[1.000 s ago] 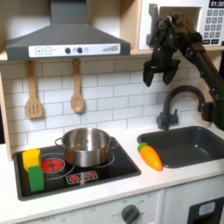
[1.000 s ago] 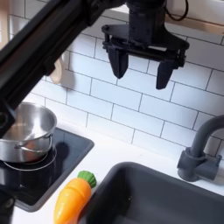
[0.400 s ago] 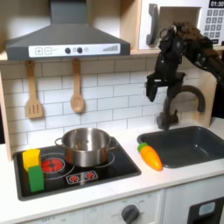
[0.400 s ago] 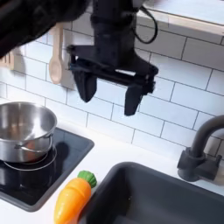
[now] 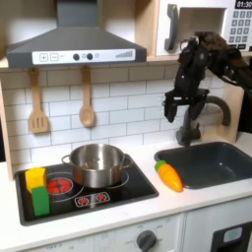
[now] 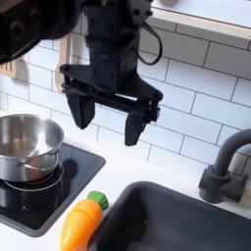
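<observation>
The tool [image 6: 106, 118] is being held wide apart in the air, nothing being gripped between its fingers [image 6: 75, 111]. In the first exterior view the tool [image 5: 183, 108] is seen hanging above the desk [image 5: 148, 197]. A toy carrot [image 6: 82, 221] is lying on the desk at about seven o'clock below the tool, well apart from it. A steel pot [image 6: 25, 147] is sitting on the stove [image 6: 59, 192] at nine o'clock, and the sink [image 6: 176, 225] is lying at five o'clock.

White tile wall [image 5: 118, 98] behind a toy kitchen, grey hood [image 5: 74, 39] up top, microwave [image 5: 231, 25] on the first exterior view's right, white counter [image 5: 118, 212]
</observation>
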Controlling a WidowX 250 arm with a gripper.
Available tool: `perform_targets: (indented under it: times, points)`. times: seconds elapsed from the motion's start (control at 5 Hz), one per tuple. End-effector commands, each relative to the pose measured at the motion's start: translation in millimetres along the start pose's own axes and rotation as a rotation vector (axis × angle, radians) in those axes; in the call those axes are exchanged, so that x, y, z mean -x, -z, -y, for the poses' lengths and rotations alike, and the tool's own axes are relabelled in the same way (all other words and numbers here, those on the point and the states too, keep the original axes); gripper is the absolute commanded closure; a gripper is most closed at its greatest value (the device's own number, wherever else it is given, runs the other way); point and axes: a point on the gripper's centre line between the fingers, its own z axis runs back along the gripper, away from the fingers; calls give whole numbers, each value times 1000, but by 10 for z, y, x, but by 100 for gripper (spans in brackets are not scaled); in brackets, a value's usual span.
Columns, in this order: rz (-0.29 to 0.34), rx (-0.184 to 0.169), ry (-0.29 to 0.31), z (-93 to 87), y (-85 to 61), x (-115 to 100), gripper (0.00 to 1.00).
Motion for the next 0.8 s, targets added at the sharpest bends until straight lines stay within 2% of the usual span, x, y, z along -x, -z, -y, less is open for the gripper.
perform_targets:
  times: [0.0, 0.6]
  points:
    - [-44, -1, 21, -7, 165, 119, 0]
    - [-112, -15, 52, -113, 543, 248, 0]
